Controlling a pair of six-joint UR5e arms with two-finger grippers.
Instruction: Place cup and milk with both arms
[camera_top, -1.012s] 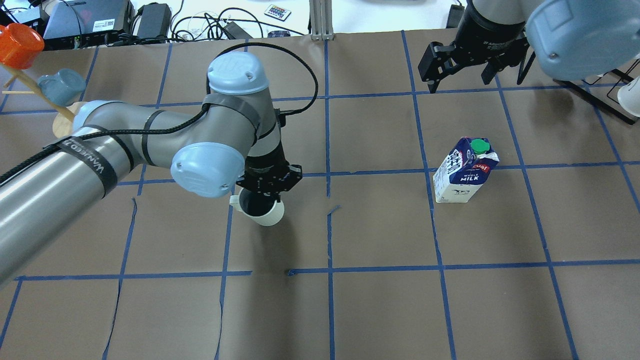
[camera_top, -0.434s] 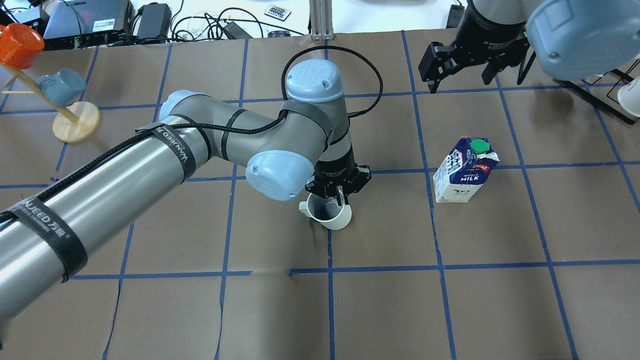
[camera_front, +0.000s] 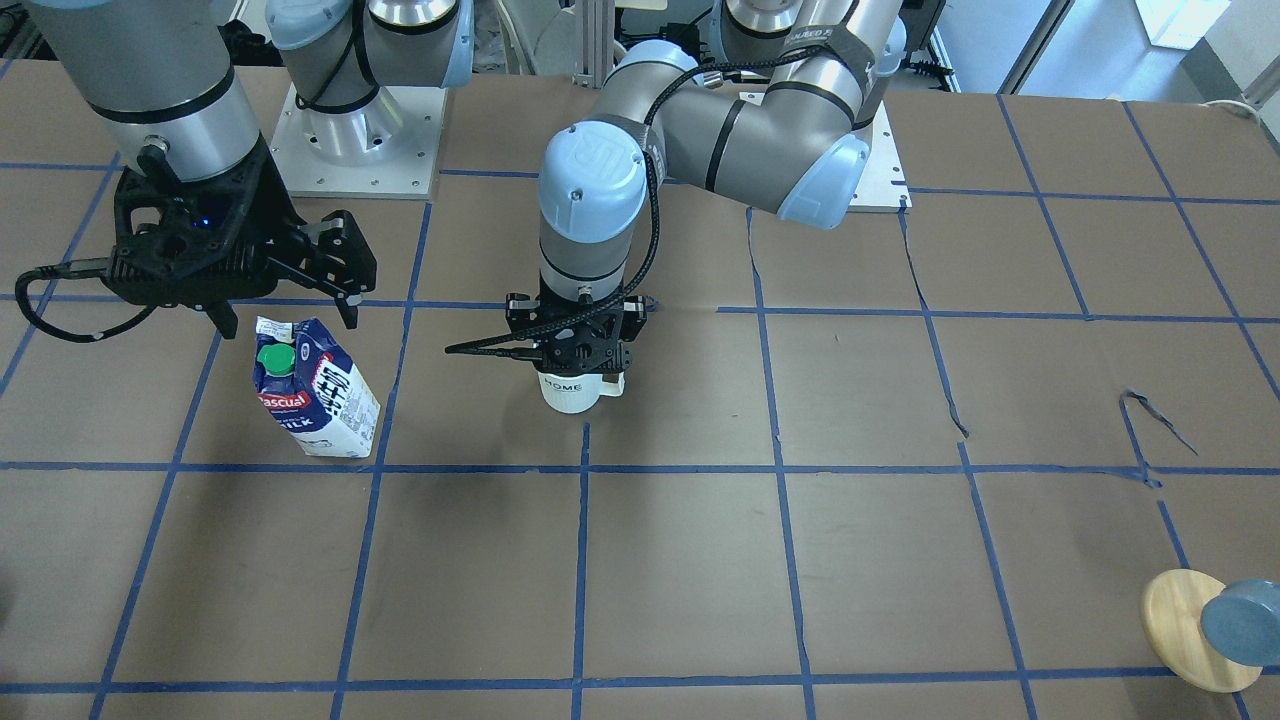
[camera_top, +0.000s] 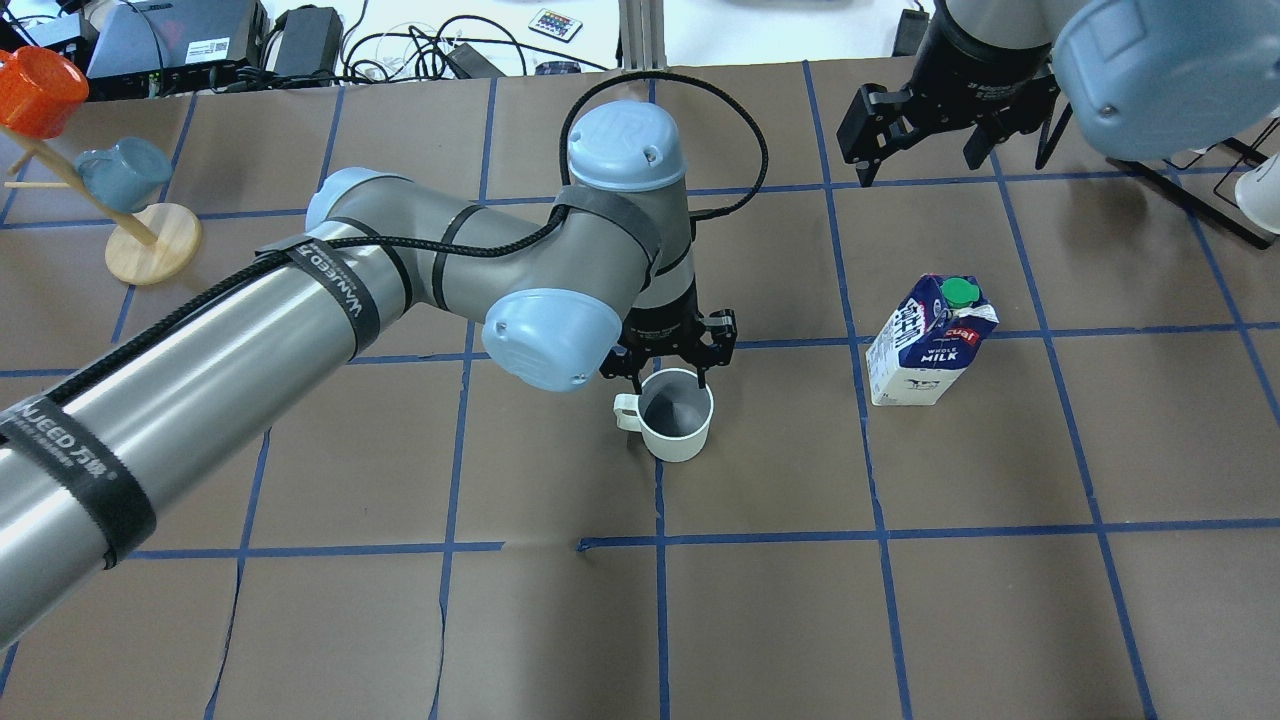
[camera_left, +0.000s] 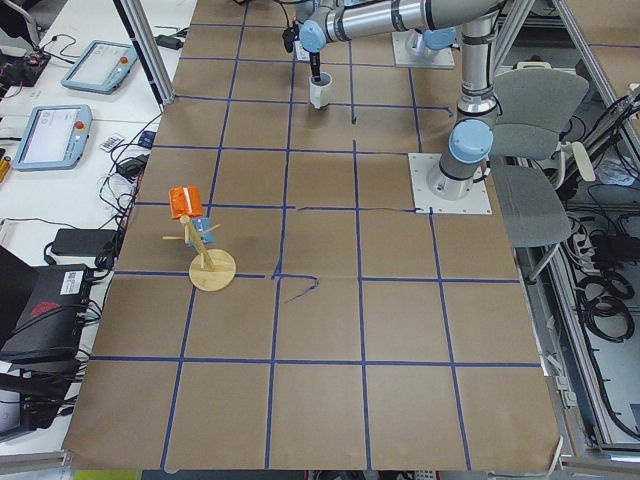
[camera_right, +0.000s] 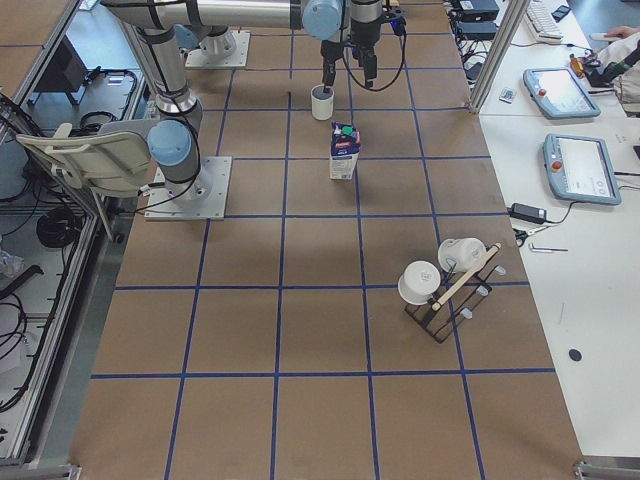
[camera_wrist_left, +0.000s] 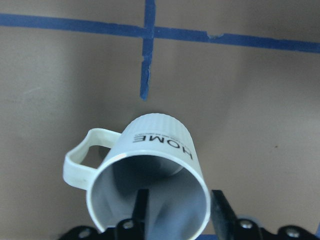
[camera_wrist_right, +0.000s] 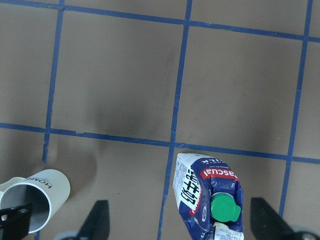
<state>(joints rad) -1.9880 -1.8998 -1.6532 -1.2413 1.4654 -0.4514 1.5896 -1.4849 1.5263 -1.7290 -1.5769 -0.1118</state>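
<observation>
Only the left wrist view shows the left claw (camera_wrist_left: 180, 196) released astride the cup (camera_wrist_left: 161, 144) wall; right claw (camera_wrist_right: 180, 202) spread above milk (camera_wrist_right: 192, 184).

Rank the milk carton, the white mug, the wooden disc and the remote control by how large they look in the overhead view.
1. Milk carton.
2. White mug and wooden disc: about alike, not ranked.
3. Remote control: smallest, though farthest from the camera.
</observation>
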